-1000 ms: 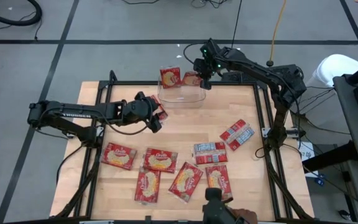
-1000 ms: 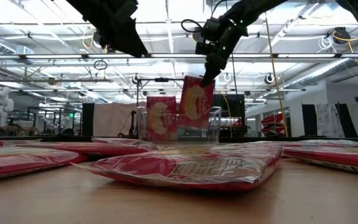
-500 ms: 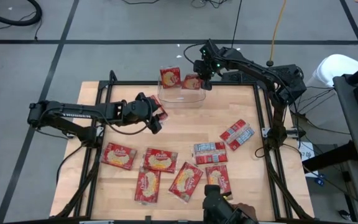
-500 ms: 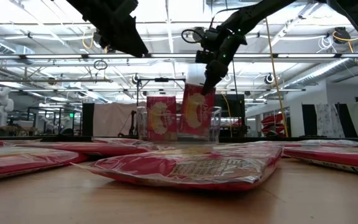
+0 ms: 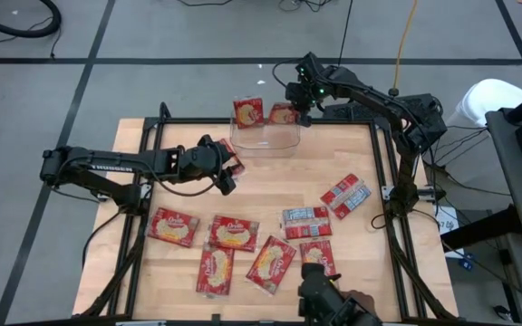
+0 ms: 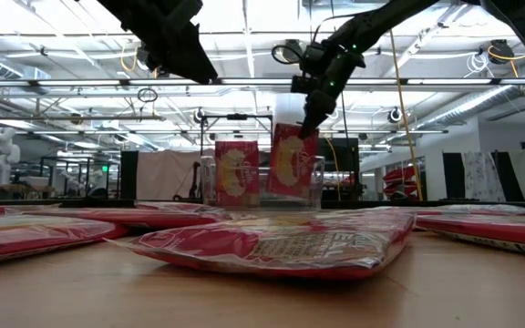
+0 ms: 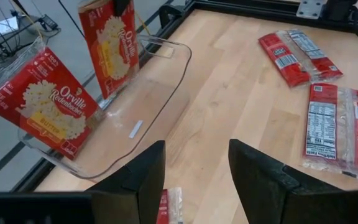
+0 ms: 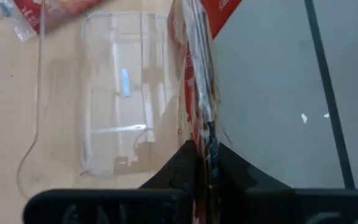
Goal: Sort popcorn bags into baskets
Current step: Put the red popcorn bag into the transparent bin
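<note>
My right gripper is shut on a red popcorn bag over the far right end of the clear bin. A second bag stands in the bin, leaning on its far left wall. Several more bags lie flat on the near half of the table. My left gripper hovers open left of the bin, and a red packet edge shows between its fingers. Whether it touches that packet I cannot tell. My right gripper pinches the bag's top edge between its two fingers, coming from above and pointing down. The bag hangs upright below the fingers, slightly tilted. Its lower end is inside the bin's walls. Whether it rests on the bin's floor I cannot tell.
The bin's middle is bare between the two bags. Bags lie at the right side and along the near side of the table. Bare wood runs between bin and bags. A dark device sits at the near edge.
My right gripper has moved down and a little toward the far edge, still shut on the bag. The bag has sunk lower into the bin's right end and stayed roughly upright.
</note>
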Controlling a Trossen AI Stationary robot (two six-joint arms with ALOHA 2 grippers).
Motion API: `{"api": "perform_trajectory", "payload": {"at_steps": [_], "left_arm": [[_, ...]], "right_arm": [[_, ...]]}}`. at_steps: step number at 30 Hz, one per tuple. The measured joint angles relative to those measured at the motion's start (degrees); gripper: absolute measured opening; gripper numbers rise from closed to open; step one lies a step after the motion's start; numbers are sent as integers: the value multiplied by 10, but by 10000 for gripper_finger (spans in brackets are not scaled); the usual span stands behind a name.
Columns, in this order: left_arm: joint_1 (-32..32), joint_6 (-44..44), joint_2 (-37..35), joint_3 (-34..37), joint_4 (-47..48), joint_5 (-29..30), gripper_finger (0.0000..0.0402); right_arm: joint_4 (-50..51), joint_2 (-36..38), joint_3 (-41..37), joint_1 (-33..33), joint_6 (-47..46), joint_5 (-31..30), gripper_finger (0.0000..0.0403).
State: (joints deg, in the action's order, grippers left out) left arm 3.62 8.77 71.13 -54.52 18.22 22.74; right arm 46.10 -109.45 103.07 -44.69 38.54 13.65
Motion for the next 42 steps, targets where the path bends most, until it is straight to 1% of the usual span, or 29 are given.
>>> {"api": "perform_trajectory", "payload": {"at_steps": [4, 7, 11, 13, 17, 36, 42], "left_arm": [[0, -1, 0, 0, 0, -3, 182], [0, -3, 0, 0, 0, -4, 182], [0, -3, 0, 0, 0, -4, 182], [0, -3, 0, 0, 0, -4, 182], [0, -4, 0, 0, 0, -4, 182], [0, 0, 0, 0, 1, -8, 182], [0, 4, 0, 0, 12, -8, 182]], "right_arm": [[-6, -4, 0, 0, 0, 1, 51], [-4, -12, 0, 0, -1, -1, 56], [-10, -14, 0, -4, -1, -6, 56], [-25, -14, 0, -4, -1, -28, 56], [-49, -14, 0, -4, 2, -46, 57], [-134, -14, 0, -2, 25, -47, 57], [-158, 0, -1, -2, 5, -52, 57]]}}
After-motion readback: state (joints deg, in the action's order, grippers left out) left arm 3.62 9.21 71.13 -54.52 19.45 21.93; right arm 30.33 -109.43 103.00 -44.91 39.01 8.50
